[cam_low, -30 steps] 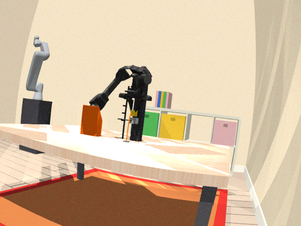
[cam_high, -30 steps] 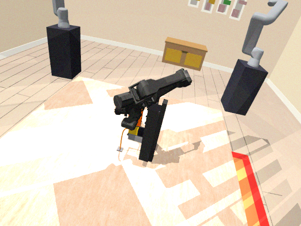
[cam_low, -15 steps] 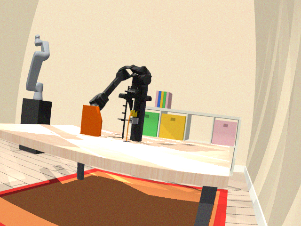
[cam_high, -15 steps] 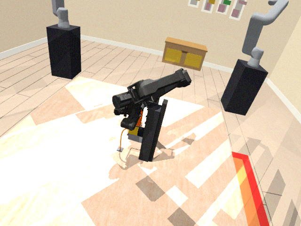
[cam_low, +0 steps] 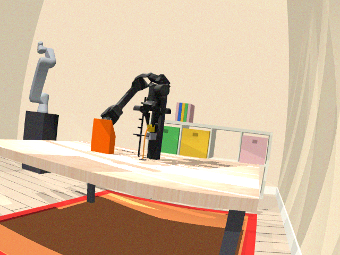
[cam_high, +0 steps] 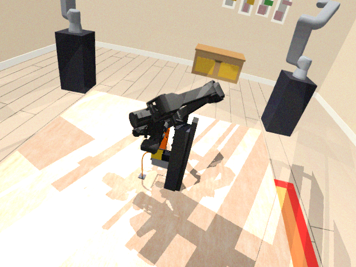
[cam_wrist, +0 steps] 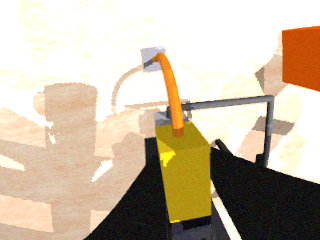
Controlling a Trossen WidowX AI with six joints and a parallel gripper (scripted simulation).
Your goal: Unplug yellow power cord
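The yellow plug [cam_high: 156, 154] [cam_low: 150, 127] [cam_wrist: 186, 182] sits level, high above the table, over a grey block [cam_high: 158, 162] [cam_low: 151, 136]. Its inner end is against dark parts at the tall dark upright [cam_high: 178, 158] [cam_low: 154, 149], which may be the power strip; whether it is seated is hidden. The orange-yellow cord [cam_high: 142, 163] [cam_low: 144, 145] [cam_wrist: 172, 90] bends from its outer end down to a small grey plate [cam_high: 141, 176] [cam_low: 142, 159] on the table. My gripper [cam_wrist: 182, 159] comes from above and is shut on the plug, one black finger along each side.
An orange block [cam_low: 102, 135] [cam_wrist: 302, 60] stands at the arm's base. A thin dark frame [cam_low: 139, 137] [cam_wrist: 270, 125] with short rungs stands close beside the plug and cord. Shadows cross the table [cam_low: 192, 178].
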